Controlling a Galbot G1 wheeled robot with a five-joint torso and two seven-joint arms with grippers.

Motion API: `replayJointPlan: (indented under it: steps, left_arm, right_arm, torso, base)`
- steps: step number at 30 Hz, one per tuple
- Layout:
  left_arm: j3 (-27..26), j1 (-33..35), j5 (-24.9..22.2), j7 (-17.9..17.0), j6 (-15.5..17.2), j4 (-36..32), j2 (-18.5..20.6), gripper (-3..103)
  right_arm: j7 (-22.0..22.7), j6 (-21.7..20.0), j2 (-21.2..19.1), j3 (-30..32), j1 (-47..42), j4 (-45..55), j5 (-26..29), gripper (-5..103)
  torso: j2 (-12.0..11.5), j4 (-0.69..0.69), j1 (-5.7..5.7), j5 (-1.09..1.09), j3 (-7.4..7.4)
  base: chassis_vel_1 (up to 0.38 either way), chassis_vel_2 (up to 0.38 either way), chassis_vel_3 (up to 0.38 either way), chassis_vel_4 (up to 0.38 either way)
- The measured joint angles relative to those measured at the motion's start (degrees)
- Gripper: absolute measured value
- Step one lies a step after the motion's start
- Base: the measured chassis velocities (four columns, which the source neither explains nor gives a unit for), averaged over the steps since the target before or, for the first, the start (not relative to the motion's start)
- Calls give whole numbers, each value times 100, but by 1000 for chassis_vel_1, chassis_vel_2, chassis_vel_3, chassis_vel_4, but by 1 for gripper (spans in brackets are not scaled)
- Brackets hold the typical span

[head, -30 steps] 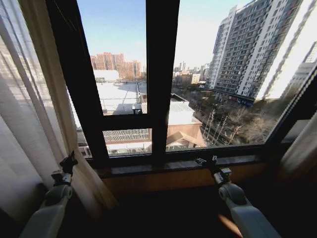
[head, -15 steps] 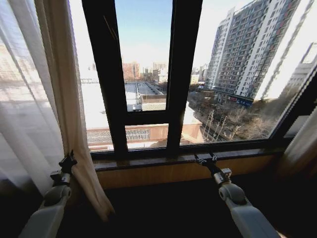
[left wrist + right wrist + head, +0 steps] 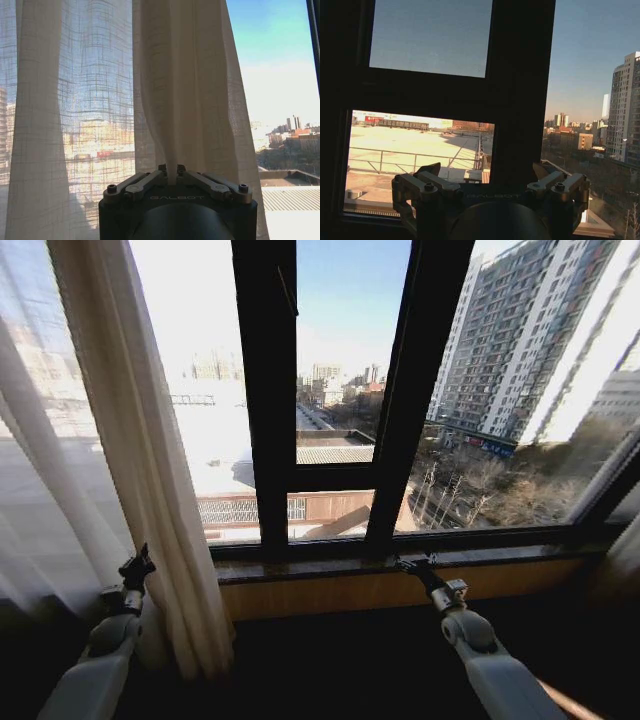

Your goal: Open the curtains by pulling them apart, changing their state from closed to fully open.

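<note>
Beyond the glass, a sunlit city spreads out, with a tall apartment block (image 3: pixel 520 350) on the right and low flat roofs below. In front of it stands the dark window frame (image 3: pixel 270 400), its thick uprights and crossbar dividing the panes, and a wooden sill (image 3: pixel 400 570) runs along its base.

On the left side of the head view hang the curtains (image 3: pixel 130 440), sheer and off-white, with long vertical pleats; the panel is gathered into a cream-beige bunch at its inner edge, which reaches down toward the floor beside the left arm. The middle and right panes stand uncovered. At the far right edge a pale strip of fabric (image 3: pixel 625 550) shows, too little of it to tell more.

The left end effector (image 3: pixel 137 567) is raised at the lower left, right against the bunched curtain. In the left wrist view its fingers (image 3: pixel 161 176) are drawn close together on a narrow fold of the curtain fabric, which rises from between them into the hanging pleats (image 3: pixel 180 85).

The right end effector (image 3: pixel 413 564) is held just in front of the sill near the middle upright, well apart from any fabric. In the right wrist view its fingers (image 3: pixel 432 170) stand wide apart with nothing between them, facing the window frame.
</note>
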Motion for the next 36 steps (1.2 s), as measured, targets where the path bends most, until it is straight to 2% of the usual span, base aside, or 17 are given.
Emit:
replayJointPlan:
  steps: [4,8,20,36]
  left_arm:
    - [4,7,-3,4,-5,-2,16,0]
    - [3,23,-13,4,-12,-4,58,0]
    - [5,33,-24,5,-19,-4,79,0]
    - [7,4,-19,5,-100,101,35,0]
  right_arm:
    - [1,0,-2,1,0,0,0,100]
    - [1,0,-1,1,0,0,0,100]
    - [0,0,-1,1,0,0,0,100]
    - [0,0,-1,0,0,1,0,100]
  torso:
    - [0,-1,-1,-6,0]
    - [0,4,-1,-10,0]
    - [1,1,-2,-5,-1]
    - [2,2,-3,-3,-2]
  base:
    - [-38,-36,17,21]
    - [0,0,0,0]
    - [70,59,-62,-63]
    - [277,281,-284,-284]
